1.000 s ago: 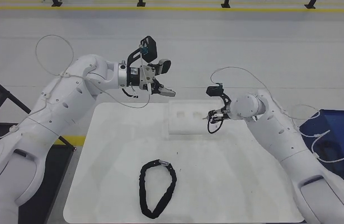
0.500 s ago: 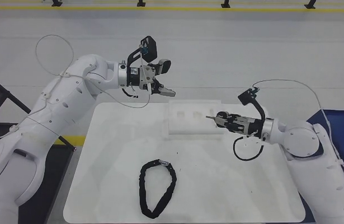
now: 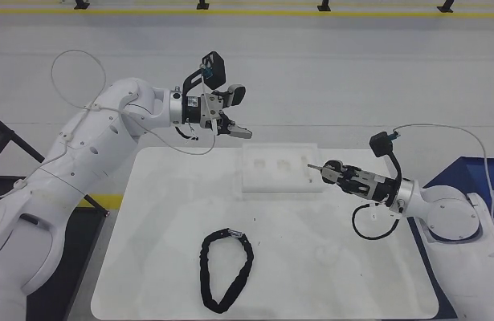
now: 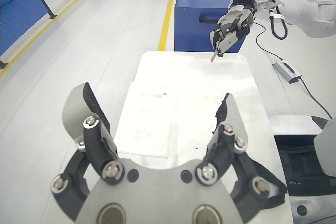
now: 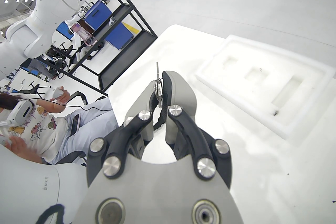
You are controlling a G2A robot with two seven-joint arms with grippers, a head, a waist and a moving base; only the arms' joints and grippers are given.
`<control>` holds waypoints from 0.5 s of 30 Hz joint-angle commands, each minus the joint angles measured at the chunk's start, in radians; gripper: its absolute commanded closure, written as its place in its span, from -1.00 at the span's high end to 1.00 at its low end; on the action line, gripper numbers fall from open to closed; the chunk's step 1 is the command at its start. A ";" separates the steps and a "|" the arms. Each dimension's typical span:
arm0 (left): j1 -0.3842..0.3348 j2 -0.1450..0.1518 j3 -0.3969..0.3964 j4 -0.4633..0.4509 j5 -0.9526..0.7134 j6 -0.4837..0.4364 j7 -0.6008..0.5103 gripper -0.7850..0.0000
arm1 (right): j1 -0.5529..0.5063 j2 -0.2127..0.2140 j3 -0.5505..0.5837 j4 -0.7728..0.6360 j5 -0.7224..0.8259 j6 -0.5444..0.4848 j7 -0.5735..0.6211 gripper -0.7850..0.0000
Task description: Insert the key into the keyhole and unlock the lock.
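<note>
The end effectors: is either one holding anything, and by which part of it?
The right end effector pinches a small metal key by its round head, the blade sticking out in front. The left end effector is open and holds nothing.

You had a thin key [image 5: 157, 72] of bright bare metal in the right gripper [image 5: 159, 83], whose smooth grey metal fingers carried black ribbed rubbery pads [image 5: 163, 93]. The left gripper [image 4: 156, 93] looked the same. The lock [image 3: 225, 269] wore a matt black, cloth-like sleeve. The tray [image 3: 279, 187] looked like matt white foam, and the table [image 3: 327, 265] was smooth white with a faint sheen.
</note>
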State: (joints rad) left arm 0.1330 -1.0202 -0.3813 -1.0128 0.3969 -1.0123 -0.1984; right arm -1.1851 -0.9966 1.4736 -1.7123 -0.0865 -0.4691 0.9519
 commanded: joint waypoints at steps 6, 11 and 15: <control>0.027 0.002 -0.003 -0.022 0.043 0.055 -0.011 1.00 | 0.000 0.000 0.000 0.000 0.000 0.000 0.000 -1.00; 0.095 0.006 0.004 -0.007 0.122 0.112 -0.059 1.00 | 0.000 0.000 0.000 0.000 0.000 0.000 0.000 -1.00; 0.149 0.003 0.021 0.008 0.152 0.089 -0.099 1.00 | 0.000 0.000 0.000 0.000 0.000 0.000 0.000 -1.00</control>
State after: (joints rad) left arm 0.2725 -1.0169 -0.3659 -1.0100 0.5346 -0.9121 -0.2823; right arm -1.1851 -0.9966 1.4737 -1.7123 -0.0866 -0.4691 0.9519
